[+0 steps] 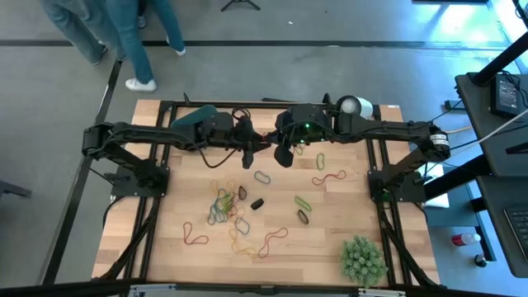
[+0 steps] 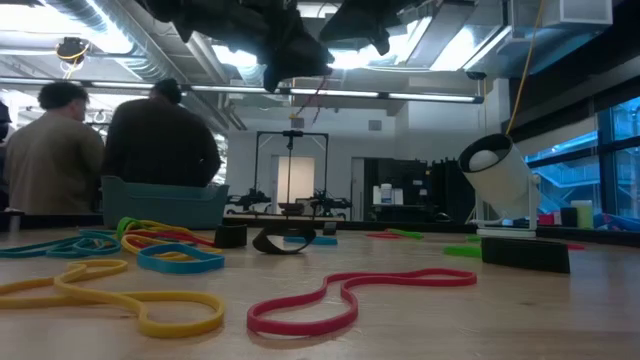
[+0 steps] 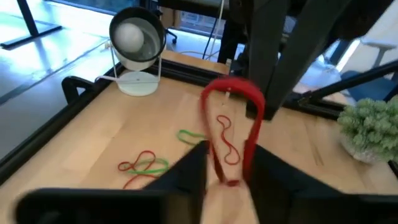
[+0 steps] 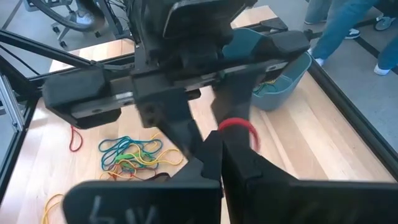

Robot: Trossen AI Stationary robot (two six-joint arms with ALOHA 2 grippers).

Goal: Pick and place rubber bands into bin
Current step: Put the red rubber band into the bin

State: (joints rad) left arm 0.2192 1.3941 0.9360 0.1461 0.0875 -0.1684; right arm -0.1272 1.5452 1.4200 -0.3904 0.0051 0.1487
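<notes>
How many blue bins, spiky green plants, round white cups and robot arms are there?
Teal-blue rectangular plastic bin: 1
Spiky green plant-like ball: 1
White round cup-like object: 1
Dark robot arms: 2, left arm and right arm
Total: 5

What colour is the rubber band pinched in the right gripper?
Red. The rubber band shows best in the left wrist view.

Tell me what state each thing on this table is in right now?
Red rubber band: held slack by the right gripper, above the table.
Left gripper: closing on the red band's end.
Right gripper: shut on the red band.
Bin: upright, some bands inside.
Loose rubber bands: lying scattered on the wood.
Green plant ball: resting at the table's corner.
White lamp: standing at the table edge.
</notes>
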